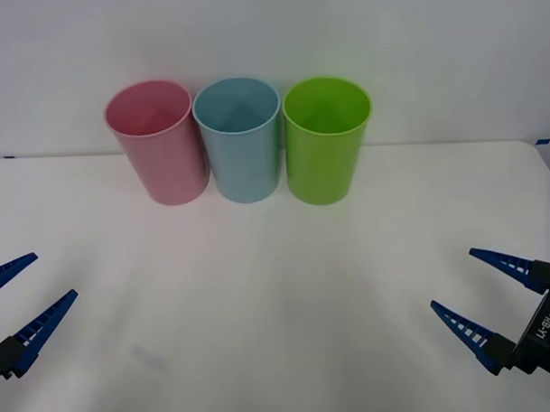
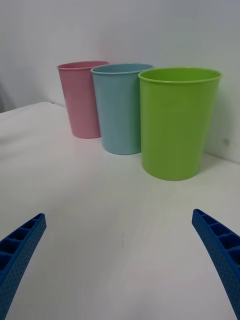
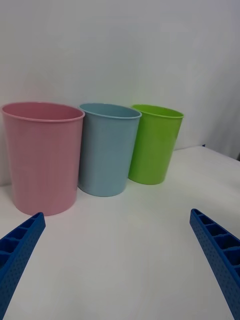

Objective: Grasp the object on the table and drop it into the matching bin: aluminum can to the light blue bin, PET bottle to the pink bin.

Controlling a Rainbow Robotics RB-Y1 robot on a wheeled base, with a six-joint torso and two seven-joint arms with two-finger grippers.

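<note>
Flanking the table [image 1: 278, 287], both grippers gape, cropped.

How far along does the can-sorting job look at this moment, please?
No can lies on the white table, so sorting looks either finished or not begun. Nothing is in hand: the left gripper and right gripper hover open and empty. The bins' visible interiors, pink bin and light blue bin, look empty.

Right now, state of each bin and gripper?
pink bin: upright on the table, leftmost.
light blue bin: upright, middle.
lime green bin: upright, rightmost.
left gripper: open, low at the near left.
right gripper: open, low at the near right.
</note>
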